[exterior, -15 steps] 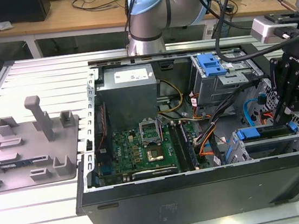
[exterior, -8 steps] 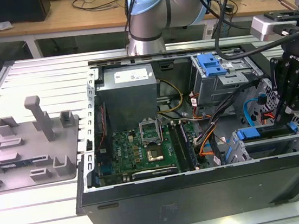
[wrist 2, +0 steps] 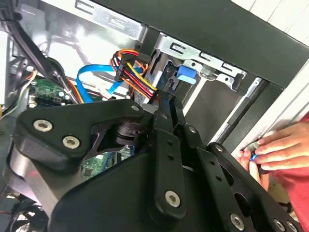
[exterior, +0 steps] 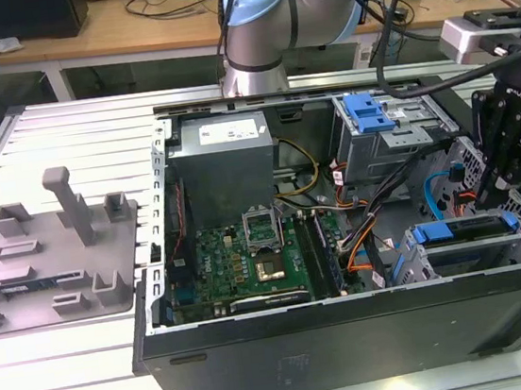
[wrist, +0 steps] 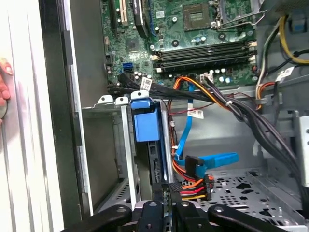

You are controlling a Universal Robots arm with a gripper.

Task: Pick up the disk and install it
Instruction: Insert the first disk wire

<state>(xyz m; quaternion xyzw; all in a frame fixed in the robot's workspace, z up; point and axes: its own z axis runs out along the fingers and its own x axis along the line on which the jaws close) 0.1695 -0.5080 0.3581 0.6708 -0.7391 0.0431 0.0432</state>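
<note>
The disk (exterior: 462, 228), silver in a blue carrier frame, lies in the drive cage at the front corner of the open computer case, on the exterior view's right. Its blue carrier tab (wrist: 145, 124) shows end-on between the cage's metal rails in both wrist views (wrist 2: 186, 74). My gripper (exterior: 499, 187) hangs just above the disk's end nearest the case's side. The black fingers (wrist: 161, 205) are nearly shut, most likely on something between them, their tips (wrist 2: 166, 101) close to the disk's edge and the orange and yellow power cable.
A grey fixture plate (exterior: 49, 249) with upright posts lies on the exterior view's left. A second blue carrier (exterior: 369, 110) sits in the rear cage. Cable bundles (wrist: 227, 104) cross beside the bay. A person's hands hold a small object beside the case.
</note>
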